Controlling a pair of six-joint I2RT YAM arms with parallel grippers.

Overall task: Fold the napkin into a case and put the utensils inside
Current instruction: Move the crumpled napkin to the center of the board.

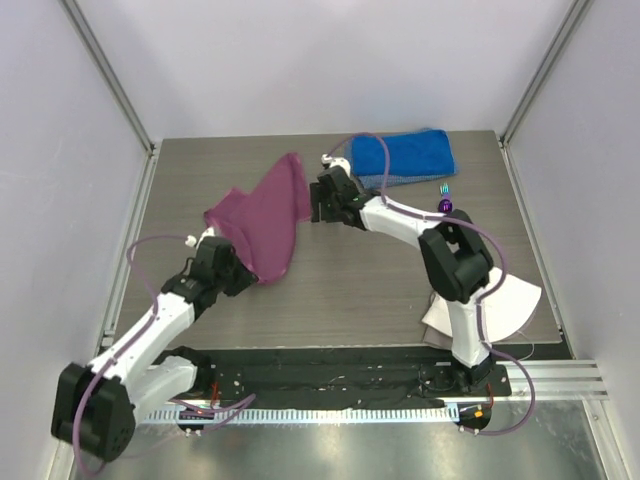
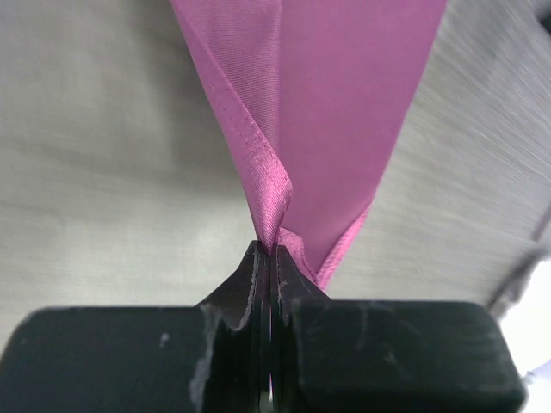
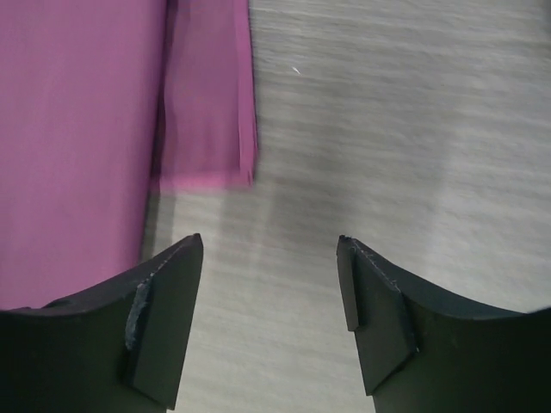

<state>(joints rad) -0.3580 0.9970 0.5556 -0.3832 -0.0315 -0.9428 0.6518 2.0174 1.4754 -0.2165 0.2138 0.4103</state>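
Status: judged early in the folding step. No case formed yet, and nothing loaded into it.

At left end effector (image 2: 271, 249): clamped shut on a hemmed corner of napkin (image 2: 344, 103), pinched right at the tips. Fans out ahead of the tips as a loose, rumpled magenta sheet, raised clear of the table (image 2: 86, 172) at that end.

Between the two end effectors: seen from the top camera as a slanted, draped shape, far corner reaching toward the right end effector (image 3: 269, 249).

At right end effector: spread apart, holding nothing. Doubled-over magenta edge ahead and to the left of the tips, close but not touching. On the table or just above it: cannot tell.

Behind right end effector, back along its arm and well apart from the cloth: utensils, a purple-bowled spoon (image 1: 445, 206) and a teal fork (image 1: 444, 189), just beside blue towel (image 1: 405, 155).

Remaining, by judgement: complete the folds into a narrow pocket, then insert spoon and fork.
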